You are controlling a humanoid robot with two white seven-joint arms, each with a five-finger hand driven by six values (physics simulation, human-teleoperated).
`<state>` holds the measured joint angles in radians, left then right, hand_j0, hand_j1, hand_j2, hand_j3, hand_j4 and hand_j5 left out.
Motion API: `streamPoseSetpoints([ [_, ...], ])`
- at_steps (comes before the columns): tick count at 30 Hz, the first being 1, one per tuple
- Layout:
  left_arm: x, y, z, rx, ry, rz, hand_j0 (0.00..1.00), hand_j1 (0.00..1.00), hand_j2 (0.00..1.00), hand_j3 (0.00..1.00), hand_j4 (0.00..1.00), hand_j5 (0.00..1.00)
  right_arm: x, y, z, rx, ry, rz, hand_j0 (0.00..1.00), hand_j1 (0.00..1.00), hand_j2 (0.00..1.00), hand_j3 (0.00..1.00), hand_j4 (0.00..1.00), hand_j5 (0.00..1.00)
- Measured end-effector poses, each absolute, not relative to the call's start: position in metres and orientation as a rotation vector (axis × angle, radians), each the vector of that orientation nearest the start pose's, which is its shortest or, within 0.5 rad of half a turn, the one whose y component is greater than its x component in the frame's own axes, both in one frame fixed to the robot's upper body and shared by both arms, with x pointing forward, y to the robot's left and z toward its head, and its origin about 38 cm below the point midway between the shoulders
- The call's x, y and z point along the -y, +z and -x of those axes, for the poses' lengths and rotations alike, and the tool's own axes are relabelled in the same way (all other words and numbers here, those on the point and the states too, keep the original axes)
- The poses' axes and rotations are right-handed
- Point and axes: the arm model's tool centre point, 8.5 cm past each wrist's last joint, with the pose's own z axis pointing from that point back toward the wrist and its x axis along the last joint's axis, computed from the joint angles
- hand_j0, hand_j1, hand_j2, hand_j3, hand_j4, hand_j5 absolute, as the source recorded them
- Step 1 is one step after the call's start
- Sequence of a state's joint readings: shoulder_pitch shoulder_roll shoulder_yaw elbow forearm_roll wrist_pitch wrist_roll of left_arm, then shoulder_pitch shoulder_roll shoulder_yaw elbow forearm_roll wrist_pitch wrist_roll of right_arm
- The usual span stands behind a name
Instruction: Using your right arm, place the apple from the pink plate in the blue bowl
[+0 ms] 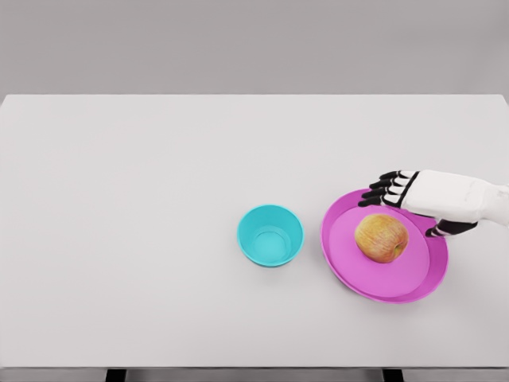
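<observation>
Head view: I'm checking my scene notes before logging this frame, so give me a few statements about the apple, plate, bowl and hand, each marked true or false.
1. The apple lies on the pink plate. True.
2. The blue bowl already holds the apple. False: the bowl shows nothing inside, and the apple is on the plate.
3. The right hand is at the plate's far right edge, fingers spread, holding nothing. True.
4. The bowl stands to the right of the plate. False: it stands to the plate's left, apart from it.
5. The left hand is reaching for the bowl. False: no left arm is in view.
</observation>
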<state>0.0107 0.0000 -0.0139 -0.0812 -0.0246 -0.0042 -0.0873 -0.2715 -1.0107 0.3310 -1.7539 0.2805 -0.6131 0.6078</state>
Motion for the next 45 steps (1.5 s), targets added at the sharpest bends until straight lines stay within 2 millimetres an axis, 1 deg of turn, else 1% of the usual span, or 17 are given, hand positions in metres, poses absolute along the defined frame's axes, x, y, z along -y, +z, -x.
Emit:
streamPoseSetpoints([
  [3,-0.264,-0.263,-0.022,0.071,-0.045,0.000,1.00,1.00,1.00,1.00,1.00,1.00,0.326,0.211,-0.346,1.363,2.161,0.259,1.00,1.00,1.00,1.00,1.00,1.00],
  [7,-0.264,-0.263,-0.022,0.071,-0.045,0.000,1.00,1.00,1.00,1.00,1.00,1.00,0.324,0.203,-0.345,1.350,2.168,0.236,1.00,1.00,1.00,1.00,1.00,1.00],
  [10,-0.264,-0.263,-0.022,0.071,-0.045,0.000,1.00,1.00,1.00,1.00,1.00,1.00,0.323,0.203,-0.346,1.347,2.171,0.233,1.00,1.00,1.00,1.00,1.00,1.00],
  [13,-0.264,-0.263,-0.022,0.071,-0.045,0.000,1.00,1.00,1.00,1.00,1.00,1.00,0.320,0.208,-0.351,1.354,2.182,0.245,1.00,1.00,1.00,1.00,1.00,1.00],
  [22,-0.264,-0.263,-0.022,0.071,-0.045,0.000,1.00,1.00,1.00,1.00,1.00,1.00,0.319,0.187,-0.352,1.309,2.177,0.186,1.00,1.00,1.00,1.00,1.00,1.00],
  [26,-0.264,-0.263,-0.022,0.071,-0.045,0.000,1.00,1.00,1.00,1.00,1.00,1.00,0.319,0.180,-0.351,1.296,2.175,0.167,1.00,1.00,1.00,1.00,1.00,1.00],
  [29,-0.264,-0.263,-0.022,0.071,-0.045,0.000,1.00,1.00,1.00,1.00,1.00,1.00,0.320,0.179,-0.351,1.291,2.173,0.165,1.00,1.00,1.00,1.00,1.00,1.00],
  [32,-0.264,-0.263,-0.022,0.071,-0.045,0.000,1.00,1.00,1.00,1.00,1.00,1.00,0.316,0.185,-0.357,1.309,2.179,0.178,1.00,1.00,1.00,1.00,1.00,1.00],
  [39,-0.264,-0.263,-0.022,0.071,-0.045,0.000,1.00,1.00,1.00,1.00,1.00,1.00,0.312,0.174,-0.356,1.293,2.182,0.141,1.00,1.00,1.00,1.00,1.00,1.00],
  [40,-0.264,-0.263,-0.022,0.071,-0.045,0.000,1.00,1.00,1.00,1.00,1.00,1.00,0.312,0.173,-0.355,1.290,2.182,0.137,0.98,0.98,0.98,0.98,0.98,0.98],
  [41,-0.264,-0.263,-0.022,0.071,-0.045,0.000,1.00,1.00,1.00,1.00,1.00,1.00,0.312,0.172,-0.355,1.288,2.182,0.135,0.80,0.80,0.80,0.80,0.80,0.80],
  [42,-0.264,-0.263,-0.022,0.071,-0.045,0.000,1.00,1.00,1.00,1.00,1.00,1.00,0.312,0.171,-0.355,1.287,2.182,0.132,0.68,0.68,0.68,0.68,0.68,0.68],
  [43,-0.264,-0.263,-0.022,0.071,-0.045,0.000,1.00,1.00,1.00,1.00,1.00,1.00,0.312,0.171,-0.355,1.287,2.182,0.130,0.66,0.66,0.66,0.66,0.66,0.66],
  [44,-0.264,-0.263,-0.022,0.071,-0.045,0.000,1.00,1.00,1.00,1.00,1.00,1.00,0.311,0.171,-0.355,1.287,2.183,0.129,0.62,0.62,0.62,0.62,0.62,0.62],
  [45,-0.264,-0.263,-0.022,0.071,-0.045,0.000,1.00,1.00,1.00,1.00,1.00,1.00,0.311,0.170,-0.355,1.287,2.183,0.128,0.62,0.62,0.62,0.62,0.62,0.62],
])
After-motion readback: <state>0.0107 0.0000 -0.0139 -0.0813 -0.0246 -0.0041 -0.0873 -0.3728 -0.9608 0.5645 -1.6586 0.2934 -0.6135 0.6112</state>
